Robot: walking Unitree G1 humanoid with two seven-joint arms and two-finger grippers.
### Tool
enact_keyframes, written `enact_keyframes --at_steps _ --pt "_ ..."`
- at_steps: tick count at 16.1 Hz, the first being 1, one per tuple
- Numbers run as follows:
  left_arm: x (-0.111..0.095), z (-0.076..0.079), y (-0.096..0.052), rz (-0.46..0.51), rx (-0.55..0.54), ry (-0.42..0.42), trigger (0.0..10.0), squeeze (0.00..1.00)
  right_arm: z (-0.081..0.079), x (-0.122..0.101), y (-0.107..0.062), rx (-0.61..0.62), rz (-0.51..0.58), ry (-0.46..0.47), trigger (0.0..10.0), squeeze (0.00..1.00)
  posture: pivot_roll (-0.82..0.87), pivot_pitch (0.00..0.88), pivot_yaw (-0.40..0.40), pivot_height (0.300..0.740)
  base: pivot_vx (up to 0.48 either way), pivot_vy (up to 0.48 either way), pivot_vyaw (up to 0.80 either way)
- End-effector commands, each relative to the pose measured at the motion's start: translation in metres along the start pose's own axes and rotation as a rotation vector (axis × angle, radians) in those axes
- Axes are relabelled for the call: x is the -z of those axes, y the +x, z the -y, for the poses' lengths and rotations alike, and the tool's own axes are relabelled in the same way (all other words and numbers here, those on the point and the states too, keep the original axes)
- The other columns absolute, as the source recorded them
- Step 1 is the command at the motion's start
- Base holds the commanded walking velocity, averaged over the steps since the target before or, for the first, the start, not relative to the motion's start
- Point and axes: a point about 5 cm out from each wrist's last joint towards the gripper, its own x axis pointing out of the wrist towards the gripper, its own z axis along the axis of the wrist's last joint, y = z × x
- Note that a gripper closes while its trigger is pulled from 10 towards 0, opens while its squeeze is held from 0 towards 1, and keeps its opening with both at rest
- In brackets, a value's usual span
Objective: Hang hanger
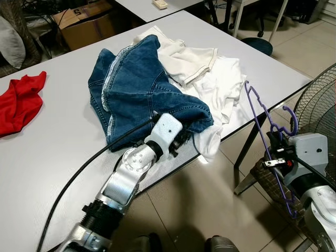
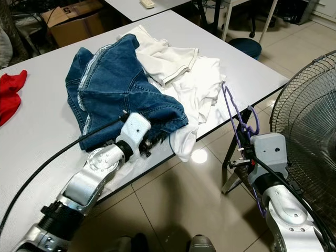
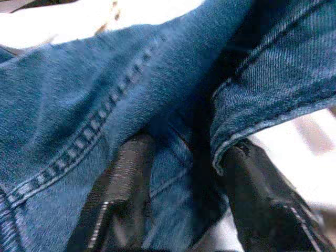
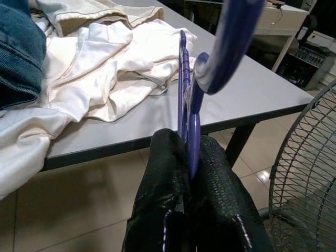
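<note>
Left claw (image 3: 178, 199) at near edge of grey desk (image 1: 47, 157), 2 black fingers (image 3: 123, 184) parted and pushed into hem of blue denim garment (image 1: 142, 89); fold of denim lying between fingers, grip not closed on it as far as can be seen. Denim heaped mid-desk, partly overlapping white clothes (image 1: 210, 73) spread toward desk's right corner; 1 white sleeve drooping over near edge just beside left wrist. Right claw (image 4: 191, 157) off desk's right side, above tiled floor (image 1: 210, 199), fingers clamped tight on purple hanger (image 1: 262, 131). Hanger held roughly upright and edge-on, upper end rising to about desk-edge level near white clothes, lower part running down past wrist; hook curling just above claw on fan side. Hanger apart from desk and clothes, touching nothing but claw as far as visible. Black wire-guard fan (image 1: 320, 100) standing just right of right arm. Red cloth (image 1: 21, 100) at far left of desk, well apart from denim. Cardboard box (image 1: 86, 23) on floor beyond desk. Second desk (image 1: 152, 6) at top, small pale object on it, too small to identify.
</note>
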Motion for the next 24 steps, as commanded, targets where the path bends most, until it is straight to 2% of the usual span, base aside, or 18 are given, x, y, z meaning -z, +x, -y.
enact_keyframes --at_steps 1,4,10,15,17,21,23,24 --pt "0.002 -0.003 -0.002 0.006 -0.008 -0.019 0.0 0.0 -0.001 -0.002 0.0 -0.004 0.016 0.003 10.0 0.0 -0.28 0.123 0.1 0.74 0.0 0.0 0.0" --pt "0.002 -0.004 -0.002 0.035 -0.028 -0.077 0.0 0.0 -0.001 -0.003 0.002 -0.009 0.02 0.0 10.0 0.0 -0.28 0.126 0.095 0.74 0.0 0.0 0.0" --pt "-0.004 0.005 -0.001 0.106 0.028 -0.219 0.0 0.0 -0.002 -0.003 0.003 -0.013 0.02 -0.004 10.0 0.0 -0.27 0.132 0.091 0.74 0.0 0.0 0.0" --pt "-0.008 0.002 -0.003 0.141 0.011 -0.29 0.0 0.0 -0.002 -0.004 0.004 -0.014 0.023 -0.005 10.0 0.0 -0.27 0.136 0.088 0.74 0.0 0.0 0.0" --pt "-0.01 -0.004 -0.005 0.16 -0.021 -0.289 0.0 0.0 -0.002 -0.004 0.005 -0.014 0.026 -0.005 10.0 0.0 -0.27 0.135 0.087 0.74 0.0 0.0 0.0" --pt "-0.025 -0.029 -0.015 0.25 -0.112 -0.245 0.0 0.0 -0.004 -0.006 0.01 -0.02 0.039 0.0 10.0 0.0 -0.25 0.127 0.087 0.74 0.0 0.0 0.0" --pt "-0.044 -0.049 -0.029 0.327 -0.102 -0.194 0.0 0.0 -0.007 -0.008 0.014 -0.034 0.051 0.003 10.0 0.0 -0.24 0.119 0.085 0.74 0.0 0.0 0.0" --pt "-0.057 -0.064 -0.042 0.382 -0.109 -0.193 0.0 0.0 -0.008 -0.008 0.017 -0.042 0.057 0.005 10.0 0.0 -0.22 0.112 0.083 0.74 0.0 0.0 0.0"
